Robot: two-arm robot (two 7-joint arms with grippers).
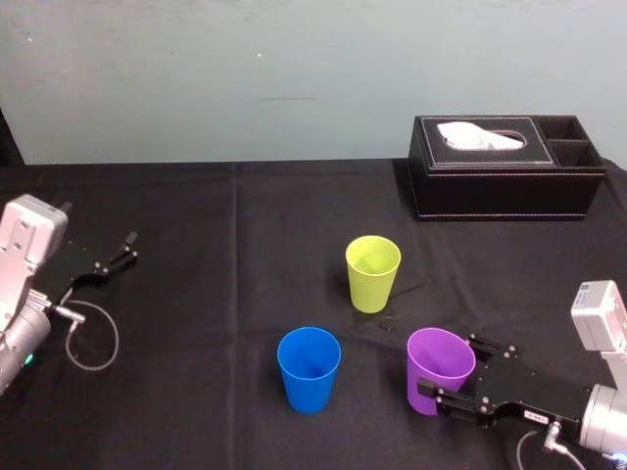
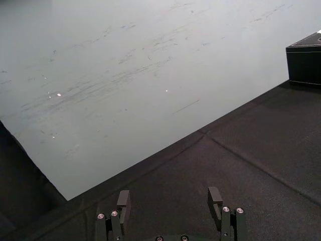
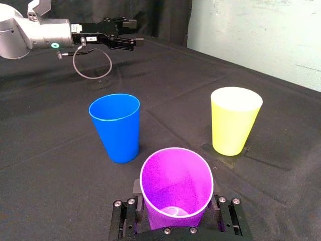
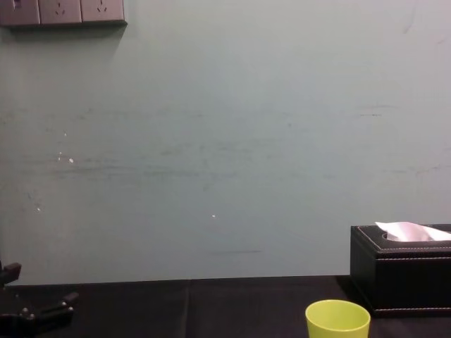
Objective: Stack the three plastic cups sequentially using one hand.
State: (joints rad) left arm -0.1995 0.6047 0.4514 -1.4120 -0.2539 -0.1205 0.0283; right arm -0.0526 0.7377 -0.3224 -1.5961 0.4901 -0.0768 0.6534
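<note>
Black cloth tabletop point(image 1: 196, 323) against a pale green wall, with a box point(image 1: 505, 171) of tissues at the far right.

- **Green cup** point(image 1: 373, 272): upright, the nearest cup to the box, on its near-left side.
- **Purple cup** point(image 1: 440, 369): farther out from the box, toward the robot.
- **Blue cup** point(image 1: 309, 368): farthest from the box, to the left of the purple cup. All three cups are apart.
- **Right hand** point(image 1: 453, 370): clamped on the purple cup, one finger on each side, the cup slightly tilted.
- **Left hand** point(image 1: 116, 257): parked well left of the box, fingers apart.

Judgement: the first stacking move is in hand. Lift the purple cup clear of the other rims, level it, centre it over the target mouth and lower it straight. Too hard a squeeze may deform the thin wall.
</note>
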